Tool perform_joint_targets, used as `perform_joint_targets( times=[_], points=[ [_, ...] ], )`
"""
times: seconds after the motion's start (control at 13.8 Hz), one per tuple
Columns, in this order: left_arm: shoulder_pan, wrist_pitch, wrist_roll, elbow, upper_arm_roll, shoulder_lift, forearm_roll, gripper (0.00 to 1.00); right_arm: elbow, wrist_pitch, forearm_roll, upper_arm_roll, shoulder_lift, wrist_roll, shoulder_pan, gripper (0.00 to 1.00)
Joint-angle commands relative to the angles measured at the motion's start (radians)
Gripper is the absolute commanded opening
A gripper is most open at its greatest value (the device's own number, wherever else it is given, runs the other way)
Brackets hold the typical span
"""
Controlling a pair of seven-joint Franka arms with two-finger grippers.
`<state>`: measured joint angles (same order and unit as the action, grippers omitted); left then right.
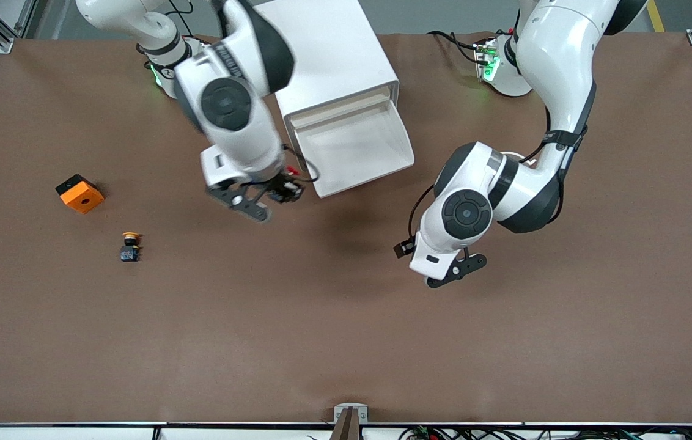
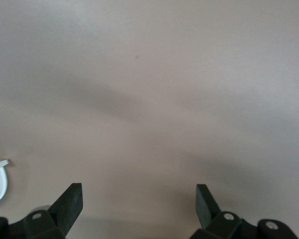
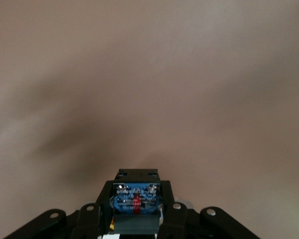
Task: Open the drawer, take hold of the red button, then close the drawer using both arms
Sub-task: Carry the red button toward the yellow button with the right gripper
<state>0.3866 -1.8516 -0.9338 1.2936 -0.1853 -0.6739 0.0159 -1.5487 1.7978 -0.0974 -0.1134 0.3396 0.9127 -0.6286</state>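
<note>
The white cabinet (image 1: 327,55) stands at the back middle of the table. One drawer (image 1: 352,146) is pulled out toward the front camera, and its white tray shows nothing inside. My right gripper (image 1: 272,194) hangs over the table just beside the drawer's front corner, shut on the button (image 1: 290,186). In the right wrist view the button's black-blue body with a red mark (image 3: 136,201) sits between the right gripper's (image 3: 137,199) fingers. My left gripper (image 1: 457,272) is open and empty over bare table, nearer the front camera than the drawer. The left wrist view shows only table between its gripper's (image 2: 139,199) fingers.
A yellow-capped button (image 1: 130,246) stands on the table toward the right arm's end. An orange square box with a hole (image 1: 79,193) lies a little farther from the front camera than that button. The brown table mat (image 1: 346,342) stretches wide toward the front camera.
</note>
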Motion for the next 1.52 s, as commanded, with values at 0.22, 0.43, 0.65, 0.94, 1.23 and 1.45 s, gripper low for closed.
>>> perform_joint_targets(
  times=[0.22, 0.43, 0.65, 0.94, 1.23, 1.45],
  points=[
    [0.058, -0.159, -0.014, 0.166, -0.002, 0.091, 0.021, 1.0, -0.198, 0.124, -0.012, 0.015, -0.059, -0.446, 0.24, 0.0],
    [0.109, -0.161, -0.094, 0.197, -0.005, 0.103, 0.021, 1.0, -0.345, 0.304, 0.002, 0.014, -0.062, -0.575, 0.294, 0.0],
    [0.185, -0.161, -0.184, 0.202, -0.008, 0.091, 0.022, 1.0, -0.451, 0.483, 0.041, 0.014, -0.054, -0.65, 0.339, 0.0],
    [0.242, -0.161, -0.204, 0.226, -0.006, 0.082, 0.022, 1.0, -0.467, 0.538, 0.044, 0.014, -0.039, -0.768, 0.406, 0.0],
    [0.281, -0.161, -0.259, 0.248, -0.008, 0.082, 0.045, 1.0, -0.53, 0.67, 0.045, 0.014, -0.011, -0.845, 0.446, 0.0],
    [0.302, -0.152, -0.296, 0.251, -0.011, 0.083, 0.045, 1.0, -0.557, 0.767, 0.045, 0.015, 0.038, -0.916, 0.486, 0.0]
  ],
)
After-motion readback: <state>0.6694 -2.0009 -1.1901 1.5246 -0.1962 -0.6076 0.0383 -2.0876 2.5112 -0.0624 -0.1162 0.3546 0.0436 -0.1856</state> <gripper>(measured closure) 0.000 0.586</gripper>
